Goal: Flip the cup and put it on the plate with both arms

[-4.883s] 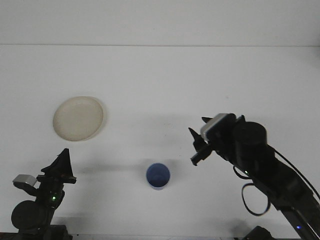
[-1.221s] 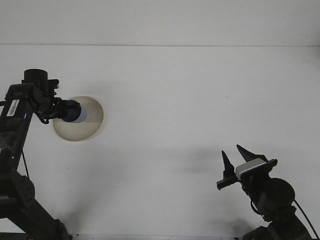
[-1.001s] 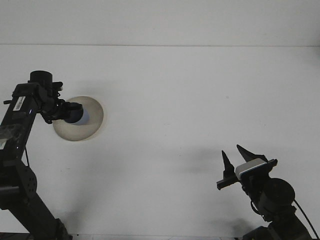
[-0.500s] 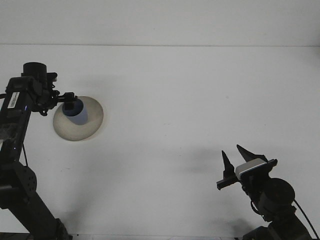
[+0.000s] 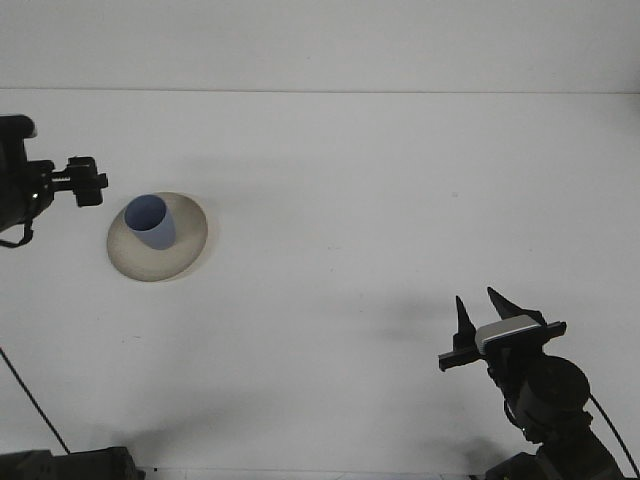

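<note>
One small blue plastic cup stands on the round, shallow, cream-coloured plate at the left of the white table, and it sits toward the plate's left, far part. We see the dark blue open mouth on top of the cup, slightly tilted toward us. We see nothing else on the plate, and nothing touches the cup.

At the far left edge of the view we find the black left gripper, raised just left of the plate and clear of it (a strip of bare table shows between them). Only a short black block of it shows, end-on, so we cannot tell how its jaws stand. Behind it the dark body of the left arm runs out of the frame.

Near the right bottom corner sits the black right gripper, well apart from the plate and cup. Its two pointed fingers stick up with a clear gap between them, parted and holding nothing. A small grey-white block is mounted just below them on the round black wrist.

We can read no brand, label or writing anywhere on the cup, the plate or the arms.
</note>
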{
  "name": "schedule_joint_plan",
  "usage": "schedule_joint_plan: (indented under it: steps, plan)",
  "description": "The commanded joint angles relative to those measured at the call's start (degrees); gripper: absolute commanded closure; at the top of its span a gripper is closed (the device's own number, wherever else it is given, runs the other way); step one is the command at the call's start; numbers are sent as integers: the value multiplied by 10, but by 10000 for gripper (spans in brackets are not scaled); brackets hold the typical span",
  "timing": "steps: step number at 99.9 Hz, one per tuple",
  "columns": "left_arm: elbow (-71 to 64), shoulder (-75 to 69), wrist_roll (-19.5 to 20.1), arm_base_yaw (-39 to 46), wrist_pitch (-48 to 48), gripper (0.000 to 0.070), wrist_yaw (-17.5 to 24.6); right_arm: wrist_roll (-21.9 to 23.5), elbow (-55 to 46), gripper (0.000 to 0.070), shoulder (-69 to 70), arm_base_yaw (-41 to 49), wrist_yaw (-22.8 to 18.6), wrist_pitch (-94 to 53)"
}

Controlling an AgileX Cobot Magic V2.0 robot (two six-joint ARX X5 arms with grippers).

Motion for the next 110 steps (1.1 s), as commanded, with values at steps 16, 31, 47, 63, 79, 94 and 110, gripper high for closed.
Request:
schedule_joint_plan:
  steps: [16, 31, 47, 63, 79, 94, 110]
  plan:
    - [-158, -149, 14, 2, 84, 585, 5, 6, 1, 366, 2, -12, 9, 12]
    - [-402, -301, 17, 2, 261, 687, 5, 7, 1, 454, 2, -28, 9, 15]
    - [-662, -458, 8, 2, 471, 687, 5, 15, 1, 700, 2, -43, 9, 45]
    - [-810, -566, -7, 2, 555, 687, 5, 18, 1, 700, 2, -57, 3, 87]
    - [-841, -600, -7, 2, 552, 688, 2, 18, 1, 700, 2, -60, -1, 122]
    - [-840, -600, -43, 2, 567, 687, 2, 18, 1, 700, 2, -60, 5, 127]
    - [-840, -603, -46, 2, 567, 687, 2, 18, 1, 700, 2, -60, 5, 128]
